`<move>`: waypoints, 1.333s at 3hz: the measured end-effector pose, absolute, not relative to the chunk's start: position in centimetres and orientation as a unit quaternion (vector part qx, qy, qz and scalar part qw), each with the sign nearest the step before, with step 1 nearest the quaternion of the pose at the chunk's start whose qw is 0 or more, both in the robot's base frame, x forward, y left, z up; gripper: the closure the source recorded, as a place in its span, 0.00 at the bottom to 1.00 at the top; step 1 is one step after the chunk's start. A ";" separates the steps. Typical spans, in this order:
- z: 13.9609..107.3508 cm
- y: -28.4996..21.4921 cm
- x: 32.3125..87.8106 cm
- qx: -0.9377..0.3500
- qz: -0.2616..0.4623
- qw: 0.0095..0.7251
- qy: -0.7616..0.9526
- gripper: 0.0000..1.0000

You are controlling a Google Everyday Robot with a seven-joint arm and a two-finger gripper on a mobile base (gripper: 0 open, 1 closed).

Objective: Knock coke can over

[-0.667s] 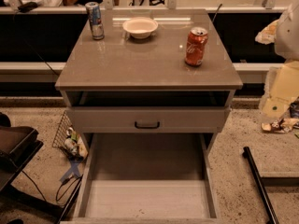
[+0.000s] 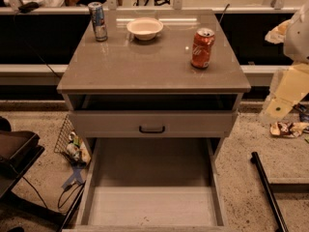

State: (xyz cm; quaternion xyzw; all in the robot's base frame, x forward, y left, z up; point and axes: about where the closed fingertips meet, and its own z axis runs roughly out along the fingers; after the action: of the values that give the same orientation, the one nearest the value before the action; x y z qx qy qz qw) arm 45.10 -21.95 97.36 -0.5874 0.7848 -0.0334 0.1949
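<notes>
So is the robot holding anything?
Nothing that shows. The gripper hangs right of the table, apart from the coke can, which stands upright.

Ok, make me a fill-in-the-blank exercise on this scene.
The coke can stands ____ on the cabinet top.
The white bowl sits between the coke can and the ____ can.
The gripper hangs at the picture's ____ edge, apart from the coke can.
The bottom drawer is pulled ____.
Missing words: upright, blue, right, open.
</notes>
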 end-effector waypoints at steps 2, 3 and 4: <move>93.0 -23.7 49.5 -0.487 0.036 0.329 0.809 0.00; 90.6 -23.9 52.0 -0.415 0.075 0.423 0.802 0.00; 90.5 -24.0 54.4 -0.367 0.075 0.483 0.792 0.00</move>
State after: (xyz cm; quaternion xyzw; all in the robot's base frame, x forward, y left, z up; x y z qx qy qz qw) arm 54.40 -24.00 90.50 -0.3672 0.7917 0.0747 0.4825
